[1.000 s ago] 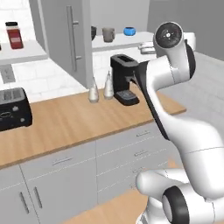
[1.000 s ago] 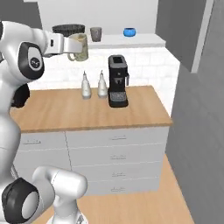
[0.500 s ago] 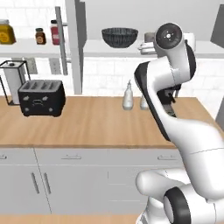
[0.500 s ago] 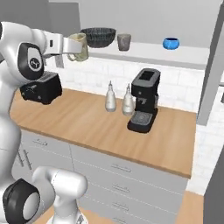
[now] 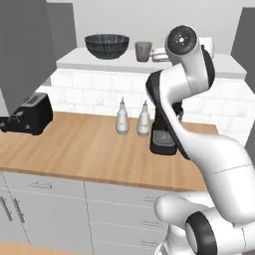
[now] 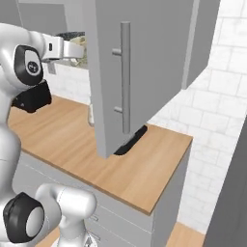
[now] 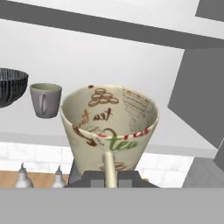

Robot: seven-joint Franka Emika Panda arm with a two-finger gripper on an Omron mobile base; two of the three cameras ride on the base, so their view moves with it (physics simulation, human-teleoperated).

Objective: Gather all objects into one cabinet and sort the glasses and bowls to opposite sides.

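Base has swung; hand view best reveals tumbler [image 7: 109, 127] in tool [image 7: 110, 175]

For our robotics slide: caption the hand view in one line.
Gripper holds patterned tumbler before shelf bearing grey cup and black bowl.

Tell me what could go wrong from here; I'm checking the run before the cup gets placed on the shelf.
1. The gripper holds the beige tumbler by its handle alone, so it could tilt or slip.
2. The grey cup and black bowl already stand on the white shelf; setting down too near could knock the cup.
3. The open cabinet door hangs close beside the arm and might be struck.
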